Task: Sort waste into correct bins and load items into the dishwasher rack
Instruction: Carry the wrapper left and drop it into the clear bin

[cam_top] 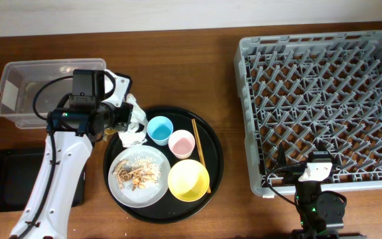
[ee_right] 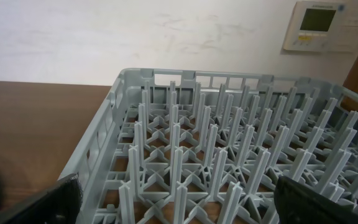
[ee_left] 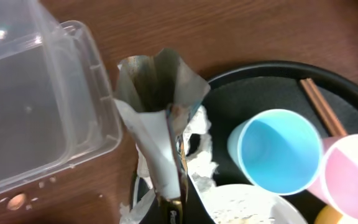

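The left jaws are closed on the shiny snack wrapper (ee_left: 160,93); it stands up out of them as a creased, flared strip, beside the rounded corner of the clear tub (ee_left: 36,99) and above the rim of the round black tray (cam_top: 214,156); under and just behind the wrapper lies the crumpled white tissue (ee_left: 199,158), at the tray's left edge, touching or nearly touching the jaws; the left arm (cam_top: 55,176) reaches in across the shallow black tray (cam_top: 5,179), which lies on the table (cam_top: 178,73) in front of the tub.

The right jaws stand wide apart, holding nothing; they sit low at the near edge of the grey rack (ee_right: 185,162), whose pegs fill the right wrist view; well apart from the dishes.

On the round tray, close to the wrapper: a light-blue cup (ee_left: 278,152) with a pink cup (ee_left: 353,177) touching it or just beside it; the chopsticks (cam_top: 199,156) lie along the right of both cups; a yellow bowl (cam_top: 188,180) and a pale plate (cam_top: 152,189) bearing a heap of food scraps (cam_top: 134,174) sit at the near side; a few crumbs (ee_left: 17,200) lie on the table by the tub.

Count: one wrapper, one wad of tissue, two cups, one bowl, one plate, one pair of chopsticks, two bins, one rack.
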